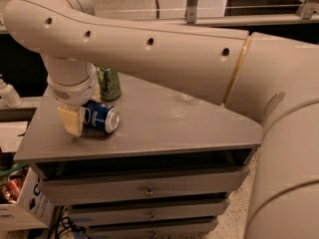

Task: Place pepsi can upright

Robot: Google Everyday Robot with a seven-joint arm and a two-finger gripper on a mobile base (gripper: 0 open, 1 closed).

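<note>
The pepsi can (102, 117) lies on its side on the grey cabinet top (169, 123), its silver end facing right and toward me. My gripper (71, 121) hangs from the big beige arm at the can's left end, its yellowish fingers (70, 120) against the can's base end. The arm hides part of the can.
A green can (109, 83) stands upright just behind the pepsi can. A white plastic bottle (8, 94) stands on a lower surface at the far left. Drawers (144, 189) are below the top. A box (20, 203) of items sits on the floor at left.
</note>
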